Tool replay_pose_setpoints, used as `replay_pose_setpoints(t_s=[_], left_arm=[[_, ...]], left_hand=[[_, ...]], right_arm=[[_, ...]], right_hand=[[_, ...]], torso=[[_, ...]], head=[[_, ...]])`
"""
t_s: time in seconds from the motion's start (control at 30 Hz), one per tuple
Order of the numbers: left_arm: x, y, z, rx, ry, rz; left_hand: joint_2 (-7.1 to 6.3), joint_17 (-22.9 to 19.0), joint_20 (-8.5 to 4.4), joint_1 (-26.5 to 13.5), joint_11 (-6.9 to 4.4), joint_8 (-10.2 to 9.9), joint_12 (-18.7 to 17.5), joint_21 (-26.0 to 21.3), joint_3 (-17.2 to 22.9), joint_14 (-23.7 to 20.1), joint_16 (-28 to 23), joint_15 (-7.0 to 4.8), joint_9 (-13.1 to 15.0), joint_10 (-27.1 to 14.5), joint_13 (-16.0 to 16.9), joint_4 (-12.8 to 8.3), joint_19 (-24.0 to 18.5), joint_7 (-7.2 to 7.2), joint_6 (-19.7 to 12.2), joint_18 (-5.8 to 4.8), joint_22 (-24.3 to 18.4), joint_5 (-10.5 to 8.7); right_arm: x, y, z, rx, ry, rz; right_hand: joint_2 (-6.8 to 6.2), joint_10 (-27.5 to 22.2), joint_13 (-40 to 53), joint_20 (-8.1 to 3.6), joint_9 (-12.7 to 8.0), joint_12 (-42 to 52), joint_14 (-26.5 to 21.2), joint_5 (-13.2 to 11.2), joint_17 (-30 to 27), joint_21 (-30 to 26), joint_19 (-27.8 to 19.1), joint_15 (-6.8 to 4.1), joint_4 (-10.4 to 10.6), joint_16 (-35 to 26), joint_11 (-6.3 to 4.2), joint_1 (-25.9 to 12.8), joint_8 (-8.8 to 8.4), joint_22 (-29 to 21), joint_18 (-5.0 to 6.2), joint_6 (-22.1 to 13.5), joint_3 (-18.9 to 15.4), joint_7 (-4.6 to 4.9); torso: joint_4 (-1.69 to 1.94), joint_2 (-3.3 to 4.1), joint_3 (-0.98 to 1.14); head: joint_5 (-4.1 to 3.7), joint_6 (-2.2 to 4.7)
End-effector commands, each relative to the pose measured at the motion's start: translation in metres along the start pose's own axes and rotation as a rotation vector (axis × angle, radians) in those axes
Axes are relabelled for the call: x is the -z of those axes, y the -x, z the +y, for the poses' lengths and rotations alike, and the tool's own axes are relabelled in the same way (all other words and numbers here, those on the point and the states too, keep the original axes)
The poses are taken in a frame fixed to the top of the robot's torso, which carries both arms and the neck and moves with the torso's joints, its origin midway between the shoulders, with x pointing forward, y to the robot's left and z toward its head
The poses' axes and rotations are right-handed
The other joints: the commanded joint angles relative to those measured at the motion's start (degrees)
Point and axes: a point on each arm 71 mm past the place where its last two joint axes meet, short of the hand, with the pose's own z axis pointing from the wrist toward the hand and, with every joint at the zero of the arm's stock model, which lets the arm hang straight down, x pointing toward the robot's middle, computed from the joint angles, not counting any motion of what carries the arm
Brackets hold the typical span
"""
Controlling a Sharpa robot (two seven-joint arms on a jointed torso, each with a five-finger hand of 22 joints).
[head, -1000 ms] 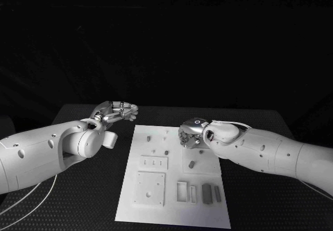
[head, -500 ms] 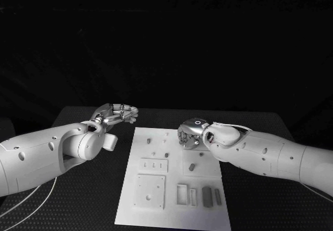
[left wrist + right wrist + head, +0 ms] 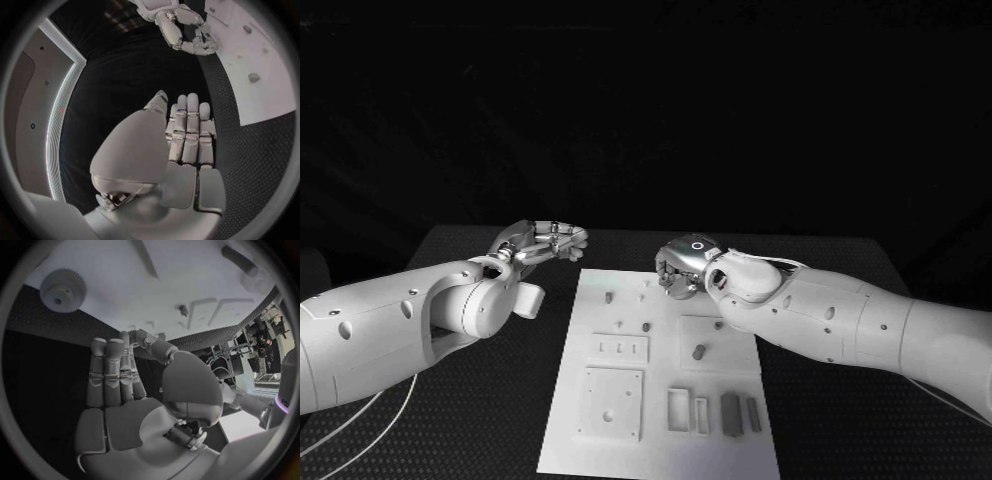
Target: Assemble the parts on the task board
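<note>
The white task board (image 3: 733, 450) lies in the middle of the black table. Small grey parts stand in it: a peg (image 3: 607, 296), another peg (image 3: 648, 323) and a short block (image 3: 698, 352). Two long grey bars (image 3: 730, 408) lie near its front right. My right hand (image 3: 682, 265) is down at the board's far end with curled fingers (image 3: 109, 372) and most likely holds something small. In its wrist view a grey gear (image 3: 62, 290) lies on the board (image 3: 156, 280). My left hand (image 3: 545, 240) hangs off the board's far left corner, fingers (image 3: 187, 130) straight and together, palm bare.
Raised white plates (image 3: 613, 398) and a slotted frame (image 3: 678, 408) sit on the board's near half. Black table (image 3: 473, 440) surrounds the board on all sides. The left wrist view shows my right hand (image 3: 187, 30) at the board's edge (image 3: 262, 65).
My right hand has moved a little towards the board's far end and to the left. The left hand has stayed nearly in place.
</note>
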Motion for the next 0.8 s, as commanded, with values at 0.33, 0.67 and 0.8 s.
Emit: replay_pose_setpoints(t_s=[0.33, 0.67, 0.8], left_arm=[[-0.003, -0.006, -0.002, 0.007, -0.011, 0.018], [-0.003, -0.008, -0.002, 0.008, -0.011, 0.022], [-0.003, -0.008, -0.002, 0.008, -0.011, 0.022]], left_hand=[[-0.35, 0.1, -0.37, -0.2, 0.36, -0.3, -0.3, 0.2, 0.1, 0.6, -0.2, 0.00, 0.0, 0.1, -0.1, -0.1, 0.2, 0.30, -0.1, -0.23, -0.1, -0.14], [-0.34, 0.1, -0.37, -0.2, 0.36, -0.3, -0.3, 0.2, 0.1, 0.6, -0.3, 0.00, 0.0, 0.1, -0.1, -0.1, 0.2, 0.30, -0.1, -0.24, -0.1, -0.15], [-0.35, 0.1, -0.37, -0.2, 0.36, -0.3, -0.3, 0.2, 0.1, 0.6, -0.3, 0.00, 0.0, 0.1, -0.1, -0.1, 0.2, 0.30, -0.1, -0.24, -0.1, -0.15]], right_arm=[[-0.019, 0.003, 0.013, 0.065, -0.012, -0.066], [-0.023, -0.005, 0.011, 0.077, -0.030, -0.036], [-0.024, -0.006, 0.014, 0.076, -0.022, -0.030]], right_hand=[[-0.93, 0.5, 0.2, -0.23, 1.3, 0.0, -0.1, 0.1, 0.1, 0.3, 0.2, -0.54, 0.1, 0.6, 0.10, 0.0, 0.62, 0.2, 0.96, 1.6, 0.8, -1.33], [-0.98, 0.5, 0.3, -0.30, 1.3, 0.0, -0.1, 0.1, 0.1, 0.5, 0.4, -0.54, 0.1, 0.7, 0.10, -0.1, 0.61, 0.3, 0.96, 1.6, 0.9, -1.32], [-0.99, 0.5, 0.4, -0.32, 1.3, -0.1, -0.1, 0.1, 0.1, 0.6, 0.4, -0.54, 0.1, 0.7, 0.10, -0.1, 0.60, 0.3, 0.96, 1.6, 1.0, -1.32]], torso=[[0.33, 0.11, -0.15], [0.45, 0.24, -0.29], [0.36, 0.27, -0.24]], head=[[0.03, -0.24], [0.18, -0.39], [0.41, -0.51]])
